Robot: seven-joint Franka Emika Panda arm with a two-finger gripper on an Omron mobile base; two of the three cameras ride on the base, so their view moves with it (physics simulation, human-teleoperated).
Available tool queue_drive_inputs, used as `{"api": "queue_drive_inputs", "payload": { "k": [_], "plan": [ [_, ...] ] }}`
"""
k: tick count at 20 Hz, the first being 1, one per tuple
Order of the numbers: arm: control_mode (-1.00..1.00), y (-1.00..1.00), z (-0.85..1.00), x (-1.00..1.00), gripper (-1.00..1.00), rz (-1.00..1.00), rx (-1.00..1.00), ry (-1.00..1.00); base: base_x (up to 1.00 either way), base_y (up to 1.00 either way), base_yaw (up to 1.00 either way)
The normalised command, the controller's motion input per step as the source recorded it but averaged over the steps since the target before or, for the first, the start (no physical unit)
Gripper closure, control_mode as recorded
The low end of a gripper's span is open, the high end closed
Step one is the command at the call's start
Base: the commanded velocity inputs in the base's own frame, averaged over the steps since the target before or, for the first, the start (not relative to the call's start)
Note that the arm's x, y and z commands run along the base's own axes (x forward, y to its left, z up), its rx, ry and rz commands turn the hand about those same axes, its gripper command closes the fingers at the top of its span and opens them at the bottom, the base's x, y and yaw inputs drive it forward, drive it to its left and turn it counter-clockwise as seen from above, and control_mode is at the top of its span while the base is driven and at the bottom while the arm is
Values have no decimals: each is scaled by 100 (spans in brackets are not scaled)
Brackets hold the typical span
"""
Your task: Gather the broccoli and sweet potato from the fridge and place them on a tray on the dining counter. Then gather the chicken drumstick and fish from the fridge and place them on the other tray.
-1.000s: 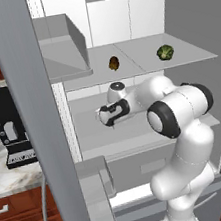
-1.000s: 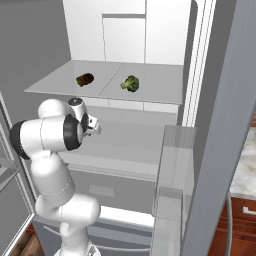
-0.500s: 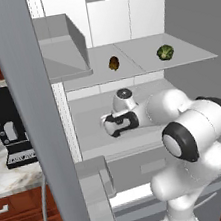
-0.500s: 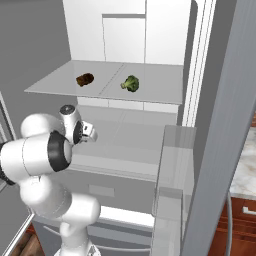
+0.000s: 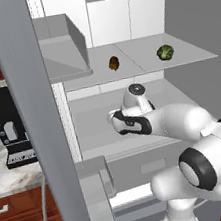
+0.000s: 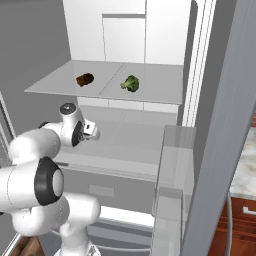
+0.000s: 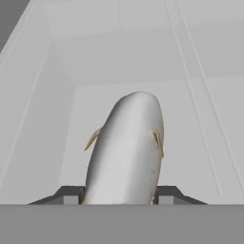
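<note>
Our pincer [image 7: 121, 193] is clamped on the fish [image 7: 125, 150], one dark finger tip pressed against each side of its silver body near the bottom of the hand view. The fish points away from us, small yellowish fins showing on both flanks, with the pale grey interior of the fridge behind it. In the left base view our arm reaches across the middle shelf [image 5: 95, 130] of the open fridge, the hand at about the shelf's height. On the shelf above [image 5: 134, 58] we see the sweet potato [image 5: 113, 63] to the left and the broccoli [image 5: 164, 52] to the right, well apart from each other. In that same view, a black coffee machine [image 5: 13, 130] stands on the marble counter [image 5: 11, 174] left of the fridge.
</note>
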Motion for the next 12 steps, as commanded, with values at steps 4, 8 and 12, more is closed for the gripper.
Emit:
{"api": "queue_drive_inputs", "payload": {
  "k": [4, 8, 12],
  "plan": [
    [-100, -18, 67, -21, 100, 0, 0, 2, 0, 0, 0],
    [-100, -16, 61, -31, 100, 0, 0, 4, 0, 0, 0],
    [-100, -13, 37, -39, 100, 0, 0, 2, 0, 0, 0]
  ]
}}
